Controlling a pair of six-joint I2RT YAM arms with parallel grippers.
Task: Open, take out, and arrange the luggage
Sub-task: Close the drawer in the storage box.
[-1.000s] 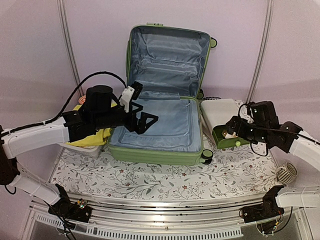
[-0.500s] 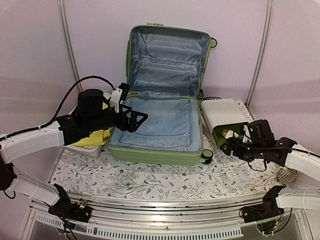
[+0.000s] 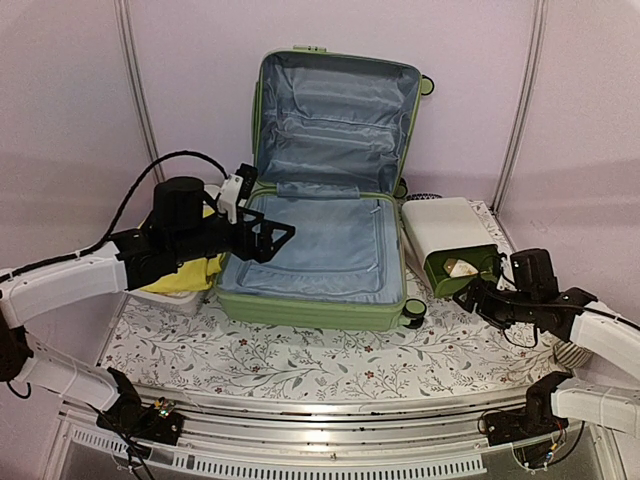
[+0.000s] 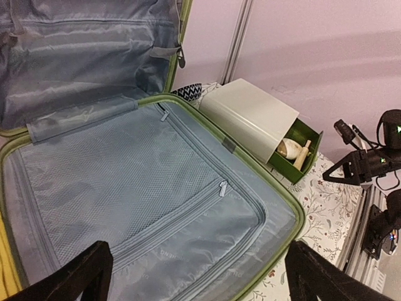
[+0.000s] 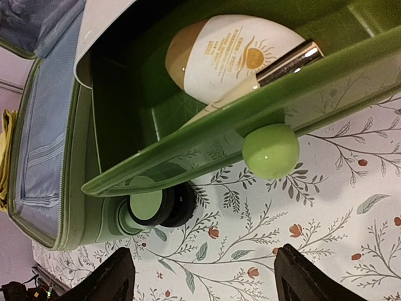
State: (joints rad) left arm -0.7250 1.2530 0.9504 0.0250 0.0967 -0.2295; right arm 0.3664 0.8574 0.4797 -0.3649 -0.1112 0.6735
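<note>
The luggage (image 3: 310,255) lies open on the table, its lid propped up against the back wall and the grey-blue lining (image 4: 156,207) bare. My left gripper (image 3: 275,238) hovers open over the left part of the luggage base; the left wrist view shows nothing between the fingertips of my left gripper (image 4: 200,276). My right gripper (image 3: 478,298) is low over the table, to the right of the luggage's front wheel (image 5: 153,204). In the right wrist view my right gripper (image 5: 203,279) stands open and empty, short of the green drawer knob (image 5: 270,150).
A white box (image 3: 445,228) with a pulled-out green drawer (image 3: 462,268) stands right of the luggage; a cream bottle (image 5: 232,53) lies inside. A yellow cloth (image 3: 190,275) fills a white basket (image 3: 160,298) at the left. A round white object (image 3: 573,348) sits far right.
My right gripper has moved down by the green drawer, its fingers narrowing slightly. My left gripper shifted left over the luggage, then held still.
</note>
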